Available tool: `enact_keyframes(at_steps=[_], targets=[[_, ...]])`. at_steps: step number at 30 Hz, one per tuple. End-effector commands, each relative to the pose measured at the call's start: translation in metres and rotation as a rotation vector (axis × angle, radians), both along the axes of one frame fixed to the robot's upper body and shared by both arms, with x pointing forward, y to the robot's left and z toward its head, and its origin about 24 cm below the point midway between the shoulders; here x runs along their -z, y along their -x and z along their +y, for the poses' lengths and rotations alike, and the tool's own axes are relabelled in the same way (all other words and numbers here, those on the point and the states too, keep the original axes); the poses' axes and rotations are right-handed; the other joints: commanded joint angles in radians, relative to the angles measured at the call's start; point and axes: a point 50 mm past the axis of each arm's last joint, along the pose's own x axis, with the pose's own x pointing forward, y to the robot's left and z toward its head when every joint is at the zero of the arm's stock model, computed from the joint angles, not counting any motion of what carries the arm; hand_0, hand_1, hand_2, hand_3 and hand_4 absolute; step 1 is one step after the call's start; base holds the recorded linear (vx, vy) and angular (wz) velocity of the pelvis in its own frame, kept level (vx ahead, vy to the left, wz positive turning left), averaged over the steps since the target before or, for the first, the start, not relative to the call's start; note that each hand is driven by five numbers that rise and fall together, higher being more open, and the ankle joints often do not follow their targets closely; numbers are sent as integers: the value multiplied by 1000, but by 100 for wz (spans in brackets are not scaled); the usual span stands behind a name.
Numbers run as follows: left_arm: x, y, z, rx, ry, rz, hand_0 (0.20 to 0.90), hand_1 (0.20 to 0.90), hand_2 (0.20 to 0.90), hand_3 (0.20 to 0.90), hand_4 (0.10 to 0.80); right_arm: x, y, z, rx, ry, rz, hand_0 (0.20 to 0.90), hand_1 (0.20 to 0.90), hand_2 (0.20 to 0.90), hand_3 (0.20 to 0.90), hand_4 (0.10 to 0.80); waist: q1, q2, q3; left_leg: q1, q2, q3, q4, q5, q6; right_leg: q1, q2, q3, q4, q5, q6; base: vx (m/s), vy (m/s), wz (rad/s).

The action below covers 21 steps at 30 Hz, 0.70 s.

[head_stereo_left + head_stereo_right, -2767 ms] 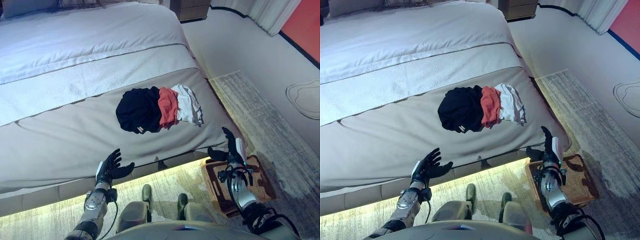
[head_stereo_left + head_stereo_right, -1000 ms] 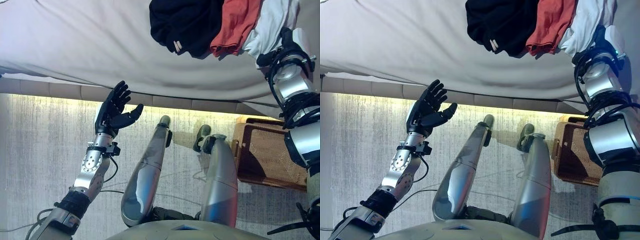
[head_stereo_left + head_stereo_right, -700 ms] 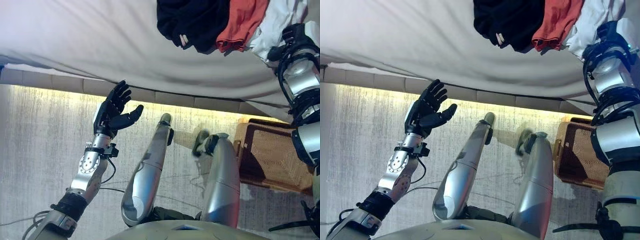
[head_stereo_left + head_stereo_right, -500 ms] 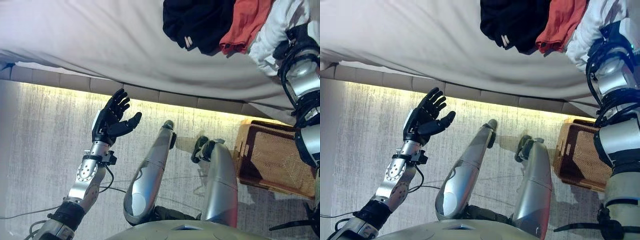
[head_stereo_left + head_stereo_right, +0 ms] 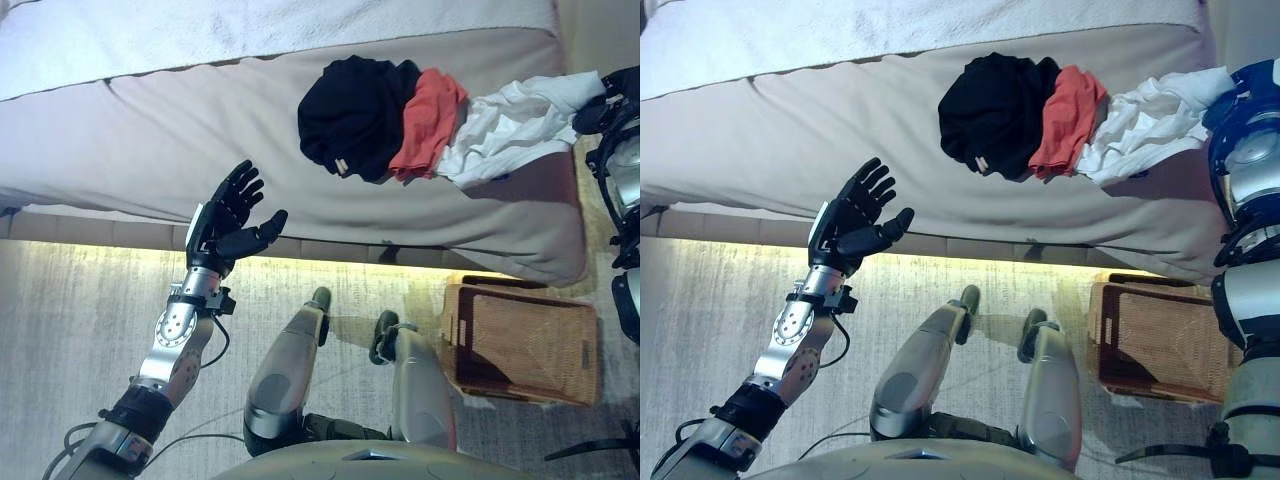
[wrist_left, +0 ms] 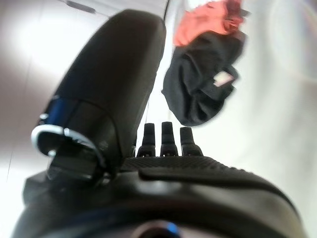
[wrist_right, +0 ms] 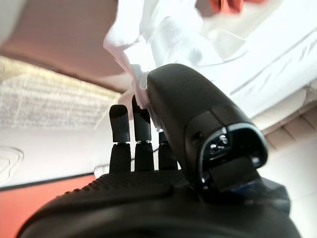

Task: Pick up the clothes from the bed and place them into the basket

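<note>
Clothes: three garments lying in a row on the beige bed cover (image 5: 200,130), near the bed's front corner.

Right hand (image 7: 143,134): at the far right of the row, thumb and fingers pinched on a corner of the white garment (image 5: 505,120), which is drawn out toward that hand in a stretched fold.

Orange-red garment (image 5: 425,125): next in the row, touching the white one and partly overlapping the black one.

Black garment (image 5: 350,115): bundled, at the left end of the row.

Left hand (image 5: 225,225): raised before the bed's front edge, fingers spread and straight, holding nothing, well apart from the clothes.

Wicker basket (image 5: 590,350): rectangular, on the rug (image 5: 70,330) below the bed's front corner, under the right arm.
</note>
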Motion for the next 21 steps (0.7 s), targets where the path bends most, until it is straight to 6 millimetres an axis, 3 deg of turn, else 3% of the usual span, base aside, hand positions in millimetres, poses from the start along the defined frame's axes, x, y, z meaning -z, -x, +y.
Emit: enact_keyframes(at_steps=[1,6,11,16,21], targets=[[-12,6,0,-24,5,-105,900,900,900,900,800,-33,23,-15,-37,136,-170,300,300,300,200,100,-48,-74,-259,35,38,34,-61,-49,5,107,38,-35,-177,41,-17,105,42,-14],[0,6,0,-27,16,-57,900,900,900,900,800,-38,37,-16,-106,157,-253,300,300,300,200,100,-104,-90,-338,157,47,69,-207,-30,7,197,53,21,-311,98,14,98,57,-24],[3,5,1,-29,28,-63,900,900,900,900,800,-28,51,-16,-146,151,-323,300,300,300,200,100,-156,-90,-382,228,62,87,-329,5,5,228,63,81,-390,149,38,33,60,-31],[3,2,8,-60,50,-68,900,900,900,900,800,-1,72,-13,-166,179,-347,300,300,300,200,100,-224,-87,-405,278,67,114,-427,24,9,233,74,151,-452,195,64,-9,21,-30],[3,-1,7,-57,44,-79,900,900,900,900,800,14,83,-7,-171,159,-374,300,300,300,200,100,-269,-86,-406,298,70,152,-464,26,14,227,80,193,-488,227,79,-32,-8,-33]])
